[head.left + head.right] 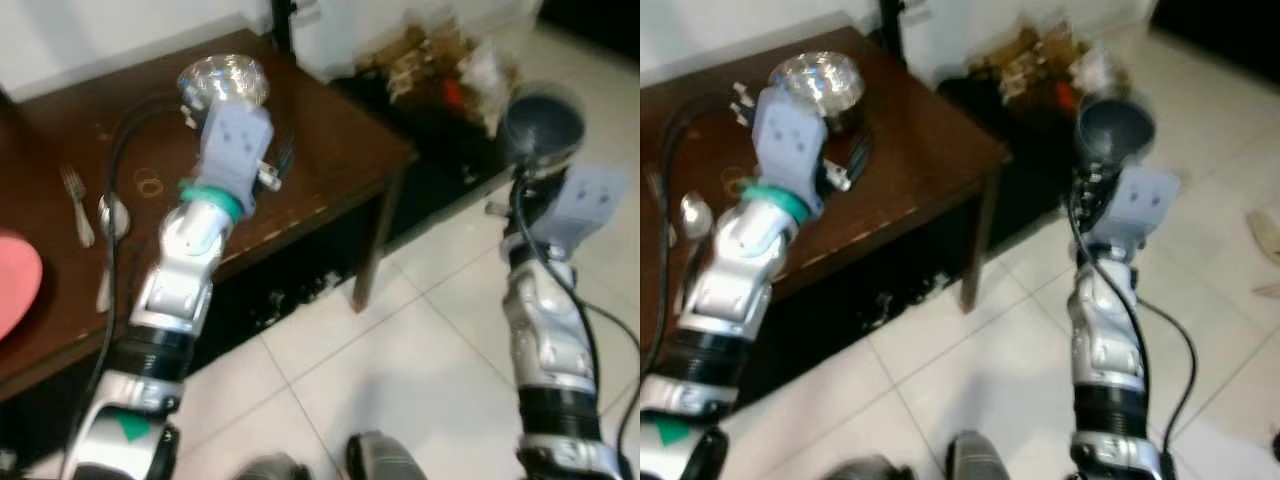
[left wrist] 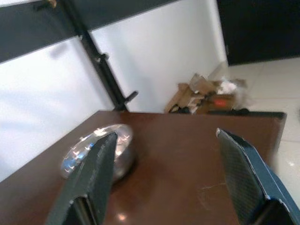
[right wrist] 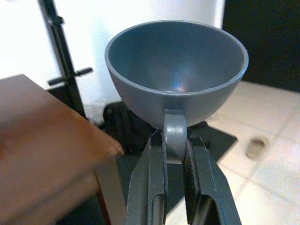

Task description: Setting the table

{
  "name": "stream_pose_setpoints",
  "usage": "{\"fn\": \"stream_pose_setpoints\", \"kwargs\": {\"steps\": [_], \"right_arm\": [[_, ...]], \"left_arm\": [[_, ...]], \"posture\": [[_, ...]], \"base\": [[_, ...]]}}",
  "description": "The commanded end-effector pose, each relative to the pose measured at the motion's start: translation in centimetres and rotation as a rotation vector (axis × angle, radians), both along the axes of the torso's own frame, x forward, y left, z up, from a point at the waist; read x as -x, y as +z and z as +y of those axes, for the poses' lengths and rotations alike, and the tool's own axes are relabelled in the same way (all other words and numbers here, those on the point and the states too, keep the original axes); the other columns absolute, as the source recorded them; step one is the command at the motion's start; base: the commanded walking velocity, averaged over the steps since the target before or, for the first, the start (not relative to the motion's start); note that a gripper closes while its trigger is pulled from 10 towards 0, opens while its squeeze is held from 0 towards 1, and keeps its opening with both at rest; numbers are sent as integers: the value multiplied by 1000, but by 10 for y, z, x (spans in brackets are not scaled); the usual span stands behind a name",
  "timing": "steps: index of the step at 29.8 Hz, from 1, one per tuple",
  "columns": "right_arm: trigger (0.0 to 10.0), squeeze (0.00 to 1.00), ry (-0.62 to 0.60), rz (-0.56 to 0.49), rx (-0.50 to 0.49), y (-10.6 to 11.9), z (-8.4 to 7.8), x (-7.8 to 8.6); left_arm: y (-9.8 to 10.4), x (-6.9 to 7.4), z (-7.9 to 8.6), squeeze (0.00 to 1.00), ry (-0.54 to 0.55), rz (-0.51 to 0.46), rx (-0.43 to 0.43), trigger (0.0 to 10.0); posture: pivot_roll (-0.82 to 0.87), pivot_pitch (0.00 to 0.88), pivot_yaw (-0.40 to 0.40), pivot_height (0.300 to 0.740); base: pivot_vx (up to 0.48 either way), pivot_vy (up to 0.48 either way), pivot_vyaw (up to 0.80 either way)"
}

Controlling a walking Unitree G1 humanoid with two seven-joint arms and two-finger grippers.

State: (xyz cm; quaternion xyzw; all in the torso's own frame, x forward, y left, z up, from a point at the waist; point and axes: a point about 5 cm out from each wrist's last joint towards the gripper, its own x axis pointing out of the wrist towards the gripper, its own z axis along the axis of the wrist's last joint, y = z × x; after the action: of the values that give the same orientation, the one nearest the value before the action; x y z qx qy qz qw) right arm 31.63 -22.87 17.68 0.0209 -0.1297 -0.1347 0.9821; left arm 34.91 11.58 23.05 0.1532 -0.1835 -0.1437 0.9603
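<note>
Right wrist view: right gripper (image 3: 176,145) pinches grey cup (image 3: 177,70) handle; left gripper (image 2: 164,154) wide open.

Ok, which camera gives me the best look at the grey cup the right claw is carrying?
The right wrist view: the grey cup is close and sharp there, with the right claw pinching its handle. Both eye views show it smaller and blurred, held above the floor to the right of the table.

Matt plastic cup (image 3: 177,70), shiny metal bowl (image 2: 101,147)
</note>
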Motion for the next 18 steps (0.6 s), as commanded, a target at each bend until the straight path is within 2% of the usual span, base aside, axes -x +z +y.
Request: {"fn": "stream_pose_setpoints", "kwargs": {"steps": [1, 4, 8, 18], "right_arm": [[10000, 0, 8, -15, -19, 1, 3, 0], [10000, 0, 8, -19, -25, 1, 2, 0], [10000, 0, 7, -20, -43, 1, 0, 0], [10000, 0, -7, -19, -41, 2, -5, -1]], "left_arm": [[-1, 1, 4, 0, 8, 0, -3, 10000], [-1, 1, 4, 0, 7, -2, -3, 10000], [-1, 2, 1, 0, -7, -5, -3, 10000], [-4, 3, -6, 0, -59, 28, -13, 10000]], "posture": [[21, 7, 51, 740], [21, 7, 51, 740], [20, 9, 51, 740], [18, 5, 49, 740]], "base": [[461, 0, 794], [461, 0, 794], [411, 0, 347], [0, 0, 0]]}}
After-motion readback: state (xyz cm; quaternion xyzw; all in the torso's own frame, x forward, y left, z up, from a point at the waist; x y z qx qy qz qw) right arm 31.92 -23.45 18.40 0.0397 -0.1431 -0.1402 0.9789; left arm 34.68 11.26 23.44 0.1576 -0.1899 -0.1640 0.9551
